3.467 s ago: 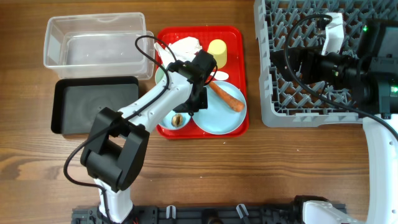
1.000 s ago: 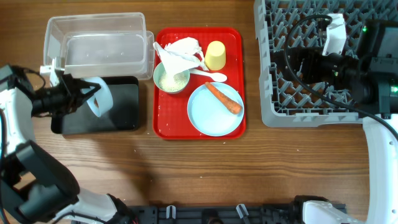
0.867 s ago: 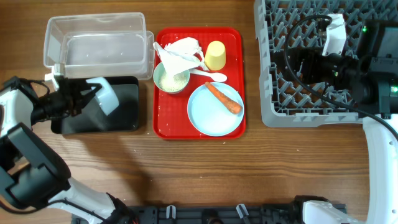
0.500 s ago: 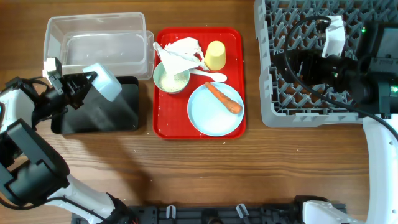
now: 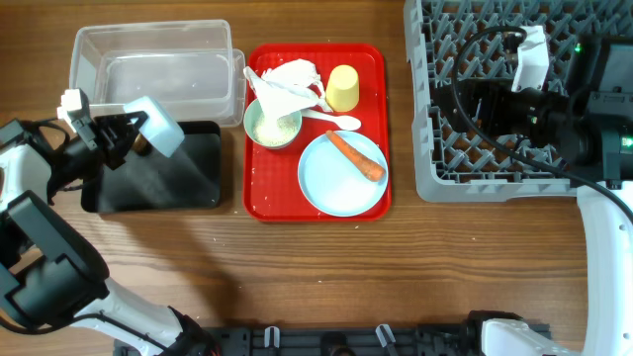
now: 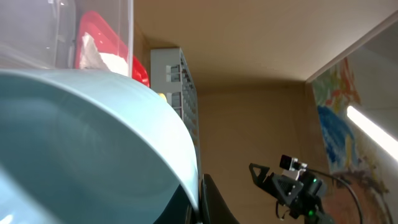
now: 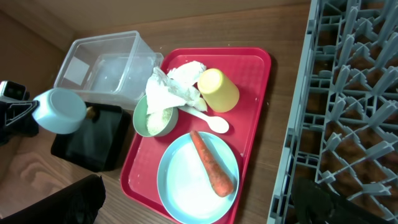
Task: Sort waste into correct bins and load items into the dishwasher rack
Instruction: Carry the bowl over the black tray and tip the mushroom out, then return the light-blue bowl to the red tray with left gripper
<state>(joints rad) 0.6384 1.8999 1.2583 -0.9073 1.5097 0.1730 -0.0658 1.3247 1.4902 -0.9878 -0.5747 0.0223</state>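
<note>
Overhead: left gripper (image 5: 121,138) clenched on rim of tilted bowl (image 5: 158,124), above far-left corner of black bin (image 5: 188,183). Risks: brown lump (image 5: 144,146) near bin edge could bounce onto table (image 5: 316,257); rim pinch could slip.

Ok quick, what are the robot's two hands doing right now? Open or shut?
Left gripper: shut on a small pale blue-green round bowl, tipped on its side.
Right gripper: open, holding nothing.
</note>
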